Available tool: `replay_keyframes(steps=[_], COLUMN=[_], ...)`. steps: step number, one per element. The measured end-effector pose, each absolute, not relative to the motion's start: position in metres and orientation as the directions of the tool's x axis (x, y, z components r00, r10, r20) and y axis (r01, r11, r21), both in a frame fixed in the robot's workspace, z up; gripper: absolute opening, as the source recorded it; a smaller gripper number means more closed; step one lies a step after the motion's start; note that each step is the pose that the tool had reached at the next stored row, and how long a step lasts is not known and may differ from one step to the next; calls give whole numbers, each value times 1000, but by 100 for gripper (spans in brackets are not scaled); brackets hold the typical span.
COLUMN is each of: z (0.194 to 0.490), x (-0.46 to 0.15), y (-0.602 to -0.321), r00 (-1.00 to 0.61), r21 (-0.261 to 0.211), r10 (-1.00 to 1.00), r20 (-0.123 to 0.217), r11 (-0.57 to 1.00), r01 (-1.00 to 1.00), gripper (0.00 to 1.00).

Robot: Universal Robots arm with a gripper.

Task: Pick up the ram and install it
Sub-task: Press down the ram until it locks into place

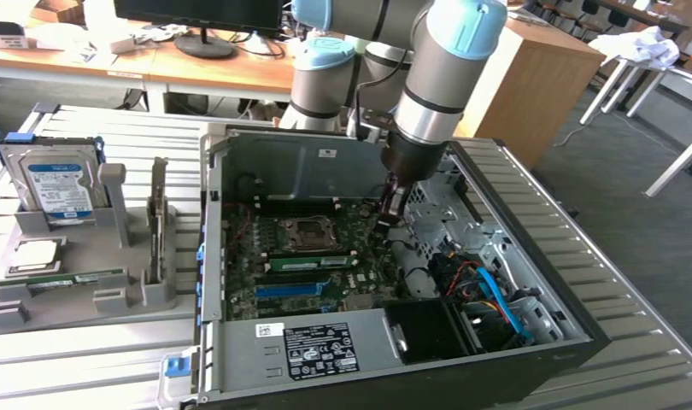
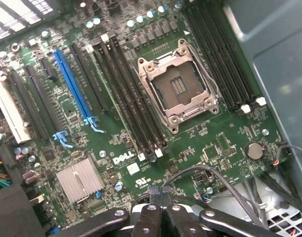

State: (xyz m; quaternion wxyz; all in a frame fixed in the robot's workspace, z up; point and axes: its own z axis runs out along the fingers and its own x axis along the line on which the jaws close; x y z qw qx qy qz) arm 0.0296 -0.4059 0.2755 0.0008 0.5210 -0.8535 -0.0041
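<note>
1. The ram (image 1: 63, 279), a long, thin, flat green circuit-board stick with a pale sticker, is seen lying flat in a grey moulded holder (image 1: 4, 312) outside the open black computer case (image 1: 574, 342), off the case's side wall toward the exterior view's left; its long axis is judged to run roughly crosswise to that wall.
2. The black two-fingered gripper (image 1: 392, 218) is held inside the case, above the green motherboard (image 2: 225, 133) and beside the empty silver processor socket (image 2: 178, 86); the ram is thus well apart from it, beyond the case wall.
3. The fingers (image 2: 153, 197) are pressed together; nothing is gripped between them, and nothing is touched.
4. One of the long black memory slots (image 2: 128, 96) beside the socket already holds another green memory stick, and the others look unfilled; the ram is judged not yet picked up.
</note>
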Motion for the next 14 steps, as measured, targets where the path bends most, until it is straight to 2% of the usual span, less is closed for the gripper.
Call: replay_keyframes(steps=[14], z=[274], x=[30], y=[-405], r00=[-575], r21=[8], r10=[-818], r20=[-3], r11=[575], r01=[-818], gripper=[10])
